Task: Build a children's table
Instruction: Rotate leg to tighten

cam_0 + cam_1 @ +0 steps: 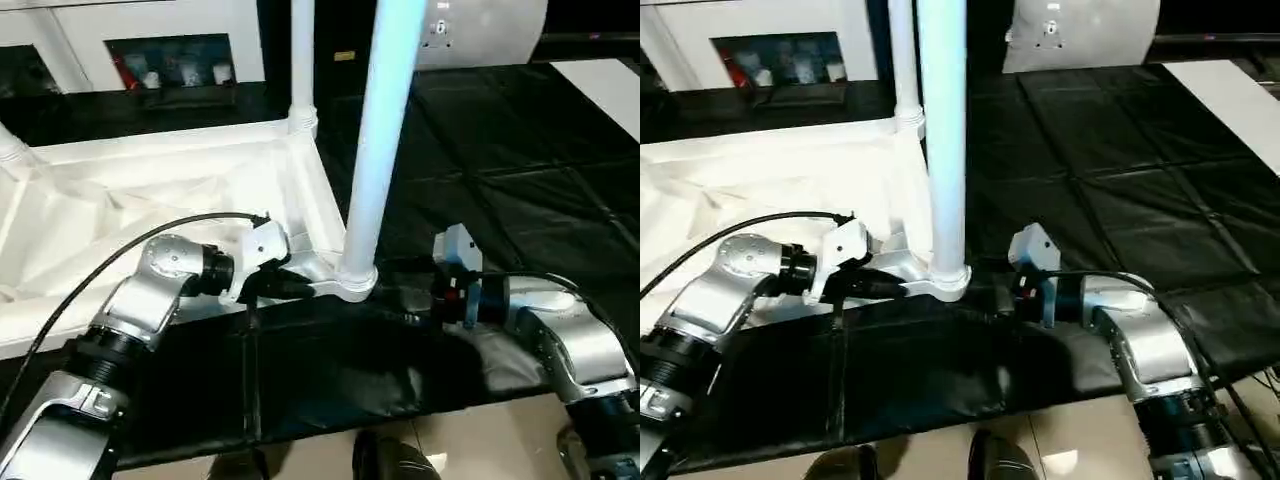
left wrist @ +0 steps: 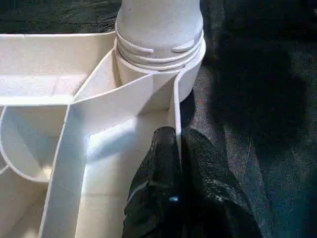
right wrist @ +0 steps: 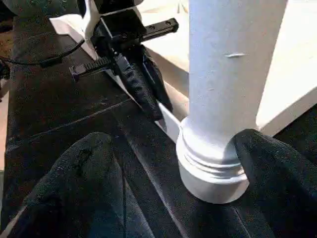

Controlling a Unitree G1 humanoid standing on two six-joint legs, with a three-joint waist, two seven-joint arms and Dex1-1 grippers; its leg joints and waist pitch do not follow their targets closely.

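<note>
The white table top [image 1: 150,190] lies upside down on a black mat. A white leg [image 1: 385,130] stands upright in its near corner socket [image 1: 355,283]. A second leg [image 1: 303,60] rises from the far corner, and a third leg's base [image 1: 12,150] shows at the far left. My left gripper [image 2: 176,148] is shut on the top's raised rim [image 2: 174,106] just beside the near socket. My right gripper [image 3: 178,198] is open, low on the mat. Its fingers [image 3: 267,168] straddle the base of the near leg [image 3: 233,74], one close beside the socket and the other well apart.
The black mat [image 1: 520,170] spreads to the right and toward me, with pale floor [image 1: 470,445] at its near edge. Dark shoes [image 1: 385,460] show at the bottom. A white shelf unit [image 1: 150,40] stands at the back, and a white panel [image 1: 600,85] lies at the far right.
</note>
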